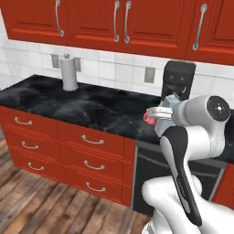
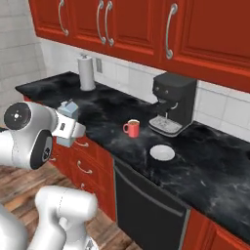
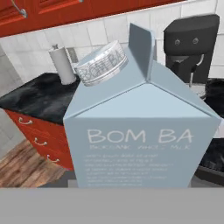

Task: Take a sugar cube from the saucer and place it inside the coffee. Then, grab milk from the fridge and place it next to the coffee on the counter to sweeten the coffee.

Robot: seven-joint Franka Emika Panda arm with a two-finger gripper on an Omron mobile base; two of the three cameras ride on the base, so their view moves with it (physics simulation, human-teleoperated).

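My gripper (image 2: 69, 123) is shut on the milk (image 2: 69, 110), a pale blue-white gabled carton with a round cap, held in the air in front of the counter (image 2: 112, 110). In the hand view the milk (image 3: 140, 131) sits so close that it hides the fingertips. From the left base view the milk (image 1: 172, 101) pokes out above my forearm, just right of the coffee (image 1: 149, 117). The coffee (image 2: 132, 128), a red cup, stands on the counter with the white saucer (image 2: 162, 153) to its right. The sugar cube is hidden and the fridge is out of view.
A black coffee machine (image 2: 173, 103) stands behind the cup against the tiled wall. A paper towel roll (image 2: 86, 72) stands at the counter's far left. Red drawers (image 1: 59, 151) and a dark dishwasher front (image 2: 146, 205) sit below, and red wall cabinets hang above.
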